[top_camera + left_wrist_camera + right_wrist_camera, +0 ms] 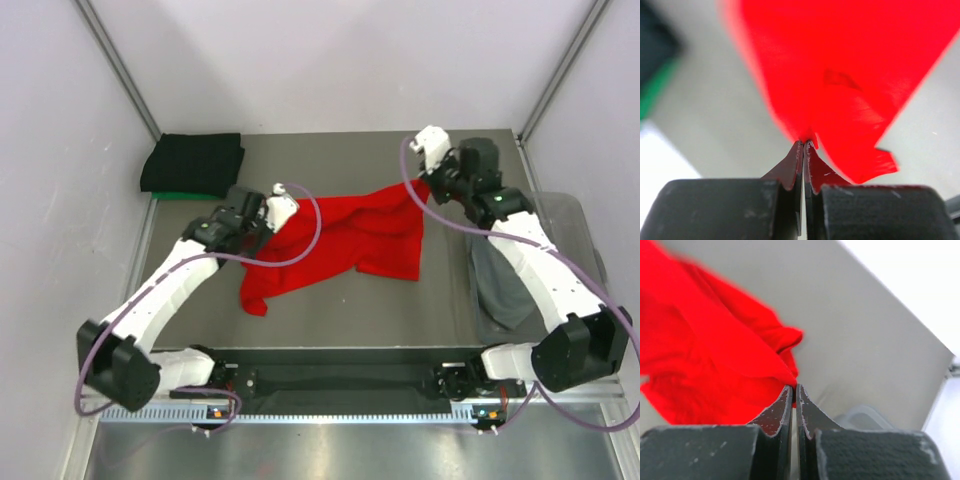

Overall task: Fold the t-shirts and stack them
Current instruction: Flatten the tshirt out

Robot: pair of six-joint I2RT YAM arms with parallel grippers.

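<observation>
Right now we have the red t-shirt [345, 240] pinched in two places. Our left gripper [804, 145] has its jaws pressed together on a thin bit of the shirt's left edge. Our right gripper [793, 388] is likewise clamped tight on a point of cloth at the far right corner. The shirt lies crumpled between the two grips in the middle of the table [330, 310], its lower part sagging down onto the surface.

The main worry, as we judge it, is how little cloth each grip holds. If we pull the arms apart sharply, either pinch could slip out and the shirt would drop in a heap. We also cannot tell whether the two points match, so the shirt may open up twisted. The left arm's cable [312, 232] loops across the red cloth and could catch it. A wide sweep left might disturb the folded black t-shirt [192, 163] on the green one [165, 196]. On the right, the clear bin [585, 215] with the grey t-shirt [505, 280] sits close.
</observation>
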